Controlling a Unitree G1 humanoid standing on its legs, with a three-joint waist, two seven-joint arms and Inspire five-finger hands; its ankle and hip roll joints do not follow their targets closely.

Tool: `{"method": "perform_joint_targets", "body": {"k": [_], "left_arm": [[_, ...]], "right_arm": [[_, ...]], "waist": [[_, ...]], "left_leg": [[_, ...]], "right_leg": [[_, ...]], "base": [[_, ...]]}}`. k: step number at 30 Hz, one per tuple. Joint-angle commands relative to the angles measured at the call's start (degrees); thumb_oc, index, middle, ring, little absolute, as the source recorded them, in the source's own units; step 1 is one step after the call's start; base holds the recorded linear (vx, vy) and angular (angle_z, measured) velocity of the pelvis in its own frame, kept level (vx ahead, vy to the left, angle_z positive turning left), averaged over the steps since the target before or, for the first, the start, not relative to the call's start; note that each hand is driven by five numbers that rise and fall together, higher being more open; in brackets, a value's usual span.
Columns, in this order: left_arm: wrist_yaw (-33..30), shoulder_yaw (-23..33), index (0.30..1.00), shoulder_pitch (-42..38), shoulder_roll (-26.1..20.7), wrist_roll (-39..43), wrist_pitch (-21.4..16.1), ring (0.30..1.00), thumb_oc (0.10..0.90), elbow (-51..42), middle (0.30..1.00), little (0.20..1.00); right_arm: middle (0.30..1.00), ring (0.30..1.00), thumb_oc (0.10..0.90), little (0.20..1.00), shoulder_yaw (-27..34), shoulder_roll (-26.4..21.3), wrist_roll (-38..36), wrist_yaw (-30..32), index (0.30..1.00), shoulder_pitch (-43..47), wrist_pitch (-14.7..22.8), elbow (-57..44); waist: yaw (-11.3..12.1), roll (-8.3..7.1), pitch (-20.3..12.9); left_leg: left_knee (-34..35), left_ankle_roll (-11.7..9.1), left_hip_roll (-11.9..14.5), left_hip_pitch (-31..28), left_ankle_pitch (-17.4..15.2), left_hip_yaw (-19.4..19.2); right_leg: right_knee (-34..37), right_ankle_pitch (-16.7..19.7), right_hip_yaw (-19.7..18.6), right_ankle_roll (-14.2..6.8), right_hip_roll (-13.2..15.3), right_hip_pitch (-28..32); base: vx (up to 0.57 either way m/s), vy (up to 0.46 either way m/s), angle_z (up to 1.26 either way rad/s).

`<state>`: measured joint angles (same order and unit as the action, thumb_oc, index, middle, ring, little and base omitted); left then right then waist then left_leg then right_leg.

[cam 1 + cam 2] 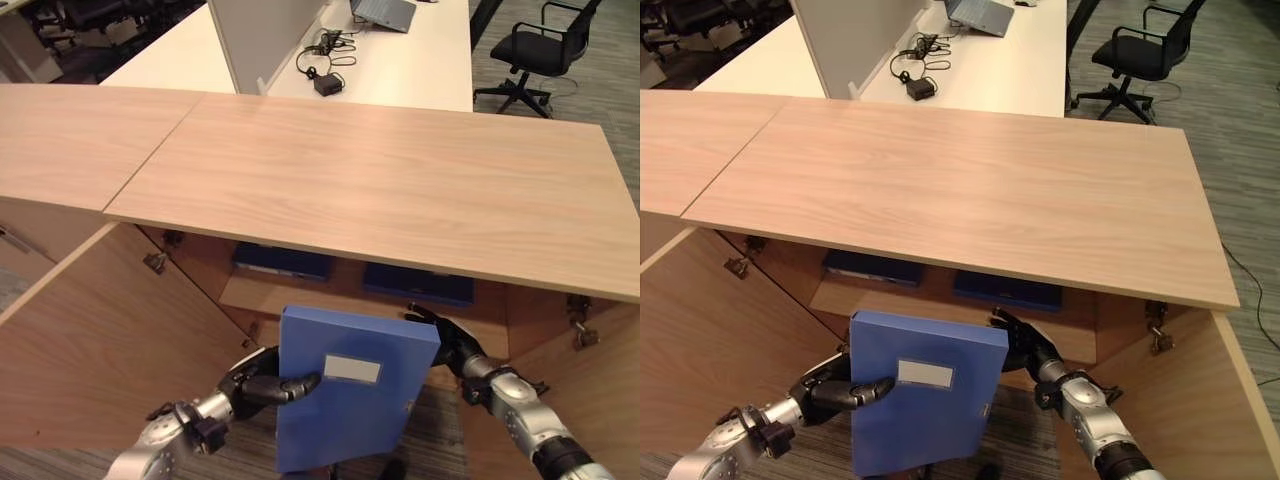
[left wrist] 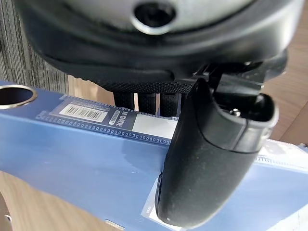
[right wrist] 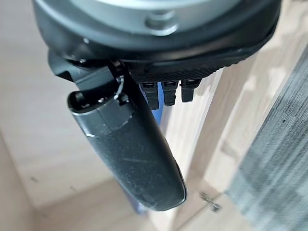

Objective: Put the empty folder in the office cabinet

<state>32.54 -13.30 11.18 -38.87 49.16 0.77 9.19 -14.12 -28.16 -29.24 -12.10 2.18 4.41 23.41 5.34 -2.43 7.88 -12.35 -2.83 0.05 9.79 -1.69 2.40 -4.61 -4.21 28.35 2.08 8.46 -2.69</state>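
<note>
Folder (image 1: 345,395) between left hand (image 1: 262,385) and right hand (image 1: 447,340)

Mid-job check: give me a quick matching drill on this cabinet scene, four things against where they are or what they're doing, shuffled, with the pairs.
Things:
1. blue folder
2. left hand
3. office chair
4. black power adapter

Places or states:
A. on the white desk behind the cabinet top
B. standing on the carpet at the far right
C. upright in front of the open cabinet, held in the left hand
D. thumb pressed on the folder's front, fingers behind it

Pairs: 1-C, 2-D, 3-B, 4-A

The right hand is at the folder's other edge.
</note>
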Motion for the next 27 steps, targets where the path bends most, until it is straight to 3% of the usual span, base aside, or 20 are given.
{"method": "perform_joint_targets", "body": {"k": [1, 3, 5, 8, 10, 15, 16, 17, 20, 22, 27], "left_arm": [[2.34, 4.47, 0.3, -0.41, 2.72, 3.19, -4.57, 0.3, 0.4, -6.19, 0.3, 0.3], [1.7, 6.92, 0.3, 0.63, 3.29, 3.6, -5.2, 0.3, 0.4, -5.79, 0.3, 0.3], [1.11, 8.78, 0.3, 1.09, 3.79, 4.03, -5.87, 0.3, 0.4, -5.72, 0.3, 0.3], [1.02, 11.04, 0.3, 1.32, 4.56, 4.23, -6.88, 0.3, 0.4, -5.9, 0.3, 0.3], [0.98, 13.51, 0.3, 1.11, 4.1, 4.06, -7.77, 0.3, 0.4, -6.45, 0.3, 0.3], [1.13, 16.81, 0.3, 1.61, 2.5, 1.85, -8.52, 0.3, 0.4, -6.85, 0.3, 0.3], [1.66, 18.7, 0.3, 1.27, 1.92, 1.48, -8.41, 0.3, 0.4, -7.06, 0.3, 0.3], [2.25, 19.5, 0.3, 1.44, 1.41, 1.49, -8.53, 0.3, 0.4, -7.28, 0.3, 0.3], [2.53, 20.47, 0.3, 1.86, 0.51, 0.8, -9.01, 0.3, 0.4, -7.56, 0.3, 0.3], [3.29, 22.22, 0.3, 2.98, -0.32, 0.32, -8.99, 0.3, 0.4, -8.07, 0.3, 0.3], [5.21, 20.13, 0.3, 2.59, -2.12, -0.93, -9.38, 0.3, 0.4, -9.73, 0.3, 0.3]], "right_arm": [[0.9, 0.9, 0.8, 0.9, 3.9, -1.54, 0.53, -0.93, 0.9, 1.16, 6.1, -6.26], [0.9, 0.9, 0.8, 0.9, 6.69, -1.79, -0.29, -1.1, 0.9, -2.17, 6.06, -8.42], [0.9, 0.9, 0.8, 0.9, 8.95, -1.74, -0.29, -1.14, 0.9, -4.33, 6.31, -10.01], [0.9, 0.9, 0.8, 0.9, 12.49, -0.75, -0.9, -1.37, 0.9, -6.92, 6.6, -12.09], [0.9, 0.9, 0.8, 0.9, 13.73, 0.27, -1.03, -2.26, 0.9, -7.69, 6.41, -13.81], [0.9, 0.9, 0.8, 0.9, 12.92, -0.02, 3.37, -2.52, 0.9, -6.22, 5.64, -13.67], [0.9, 0.9, 0.8, 0.9, 13.24, -1.23, 5.69, -2.81, 0.9, -5.53, 5.37, -14.4], [0.9, 0.9, 0.8, 0.9, 13.74, -2.05, 6.43, -3.05, 0.9, -5.61, 5.54, -15.14], [0.9, 0.9, 0.8, 0.9, 13.84, -3.61, 7.44, -3.16, 0.9, -4.84, 5.81, -15.43], [0.9, 0.9, 0.8, 0.9, 13.12, -5.52, 7.62, -3.99, 0.9, -3.45, 5.64, -15.49], [0.9, 0.9, 0.8, 0.9, 8.66, -7.9, 0.72, -10.36, 0.9, -4.25, 3.97, -18.73]], "waist": [[-1.43, -1.38, -1.2], [-2.13, -0.66, -1.41], [-2.71, 0.22, -1.42], [-4.22, 1.37, -1.54], [-4.66, 0.99, -0.3], [-3.87, 1.28, 0.95], [-3.28, 1.79, 0.55], [-2.9, 1.73, 0.05], [-2.65, 1.68, -0.4], [-1.8, 0.67, -2.05], [-1.59, -0.85, -4.33]], "left_leg": [[-3.6, 0.27, 4.45, -4.3, -9.31, -0.59], [-0.38, -1.2, 6.95, -6.82, -8.25, 0.13], [2.76, -1.91, 7.11, -7.63, -7.83, 2.86], [7.1, -1.4, 4.74, -8.78, -8.22, 3.08], [5.92, 0.66, 0.39, -6.92, -9.65, 1.95], [6.31, 2.76, -1.87, -5.77, -9.25, -1.38], [7.26, 3.15, -1.69, -4.95, -8.02, -1.85], [7.9, 3.31, -2.01, -5.13, -7.78, -1.85], [9.81, 3.68, -1.95, -6.6, -7.17, -1.85], [10.98, 3.83, -2.13, -7.1, -6.72, -3.16], [12.63, 3.37, -1.05, -9.96, -6.8, -3.49]], "right_leg": [[4.76, 3.85, -6.39, -6.46, -0.96, 0.69], [5.35, 4.76, -6.78, -7.32, -0.68, 0.49], [5.41, 6.03, -7.44, -8.16, -0.01, -0.18], [5.29, 9.4, -7.91, -10.45, 3.22, -3.09], [5.45, 13.8, -9.78, -12.35, 7.24, -6.32], [5.07, 15.72, -9.72, -13.45, 9.7, -9.05], [3.16, 12.62, -9.16, -12.85, 9.51, -7.89], [3.09, 12.02, -9.12, -12.74, 9.19, -6.67], [2.94, 12.46, -9.63, -12.77, 8.6, -6.47], [5.27, 13.23, -9.15, -13.05, 8.32, -5.6], [7.21, 12.88, -9.46, -12.93, 7.01, -3.15]], "base": [[0.0, 0.22, -0.21], [-0.02, 0.228, -0.33], [-0.05, 0.319, -0.18], [-0.14, 0.493, -0.09], [-0.23, 0.51, 0.04], [-0.16, 0.246, -0.15], [-0.17, 0.168, -0.32], [-0.11, 0.139, -0.3], [0.01, 0.019, -0.18], [0.07, -0.056, -0.11], [0.09, -0.068, -0.14]]}}
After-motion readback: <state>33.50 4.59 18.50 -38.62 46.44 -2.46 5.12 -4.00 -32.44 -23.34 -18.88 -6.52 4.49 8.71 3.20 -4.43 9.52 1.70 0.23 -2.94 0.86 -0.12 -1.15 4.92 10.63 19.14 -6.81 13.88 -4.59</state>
